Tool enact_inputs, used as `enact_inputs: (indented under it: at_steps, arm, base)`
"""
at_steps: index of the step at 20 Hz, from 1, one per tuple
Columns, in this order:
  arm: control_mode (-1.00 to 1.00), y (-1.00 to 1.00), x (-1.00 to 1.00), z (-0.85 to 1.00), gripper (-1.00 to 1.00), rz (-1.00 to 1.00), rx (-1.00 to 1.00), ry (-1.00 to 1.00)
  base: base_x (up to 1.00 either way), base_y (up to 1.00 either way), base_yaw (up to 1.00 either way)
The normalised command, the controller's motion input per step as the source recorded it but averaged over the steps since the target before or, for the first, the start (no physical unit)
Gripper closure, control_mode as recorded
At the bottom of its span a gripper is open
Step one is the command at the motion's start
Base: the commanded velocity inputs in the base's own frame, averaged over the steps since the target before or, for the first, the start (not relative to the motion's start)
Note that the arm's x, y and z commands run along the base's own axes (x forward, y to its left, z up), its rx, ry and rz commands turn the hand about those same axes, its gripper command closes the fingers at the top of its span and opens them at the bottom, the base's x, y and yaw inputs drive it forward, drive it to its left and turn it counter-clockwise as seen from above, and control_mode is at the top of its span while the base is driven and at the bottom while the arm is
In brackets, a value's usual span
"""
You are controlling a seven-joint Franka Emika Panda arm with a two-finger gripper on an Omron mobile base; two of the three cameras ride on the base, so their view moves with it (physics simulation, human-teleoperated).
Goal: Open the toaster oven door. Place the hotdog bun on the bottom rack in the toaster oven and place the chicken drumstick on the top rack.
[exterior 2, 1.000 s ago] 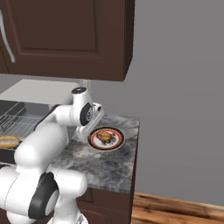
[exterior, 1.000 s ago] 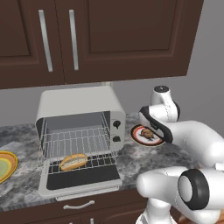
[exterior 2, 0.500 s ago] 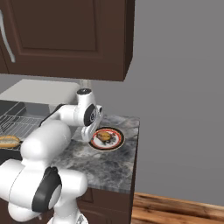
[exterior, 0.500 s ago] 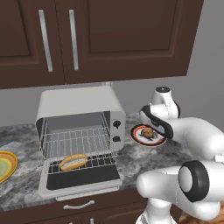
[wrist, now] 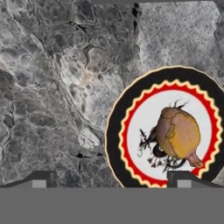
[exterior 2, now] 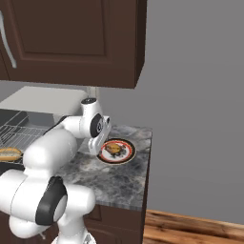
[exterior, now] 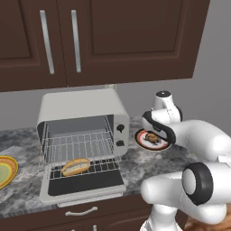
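Note:
The toaster oven (exterior: 81, 108) stands on the counter with the toaster oven door (exterior: 83, 187) folded down flat. On the bottom rack (exterior: 103, 165) lies the hotdog bun (exterior: 76, 166); the top rack (exterior: 81, 145) above it is bare. Right of the oven, the chicken drumstick (exterior: 152, 137) (exterior 2: 113, 148) (wrist: 178, 133) rests on a black-and-red rimmed plate (exterior: 140, 139) (exterior 2: 125, 157) (wrist: 114, 131). My gripper (exterior 2: 98, 147) (wrist: 111, 180) hangs open just above the plate's edge, pointing down. The drumstick sits off toward one fingertip (wrist: 181, 178), with nothing between the fingers.
A yellow and green plate (exterior: 4, 169) lies at the counter's far left. Dark upper cabinets (exterior: 113, 40) hang over the oven. The marble counter (exterior 2: 124, 181) ends just right of the drumstick's plate, beside a grey wall.
My hand has edged a little lower and closer over the drumstick's plate. The jaws stay open, and the oven, bun and drumstick have not moved.

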Motion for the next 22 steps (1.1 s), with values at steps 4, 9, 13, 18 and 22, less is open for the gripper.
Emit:
enact_inputs:
  at_steps: [4, 9, 13, 18, 22]
  arm:
    - [-1.0, 0.0, 0.15, -0.01, -1.0, 0.0, -0.01, 0.12]
    - [-1.0, 0.0, 0.17, -0.01, -1.0, 0.0, -0.01, 0.07]
    - [-1.0, 0.0, 0.08, -0.01, -1.0, 0.0, -0.06, 0.0]
    - [-1.0, 0.02, 0.04, -0.06, -1.0, -0.02, -0.08, 0.0]
    - [-1.0, 0.0, 0.0, -0.09, -1.0, -0.02, -0.04, 0.0]
  base:
    - [0.0, 0.0, 0.0]
    - [0.0, 0.0, 0.0]
    - [0.0, 0.0, 0.0]
    - [0.0, 0.0, 0.0]
    - [0.0, 0.0, 0.0]
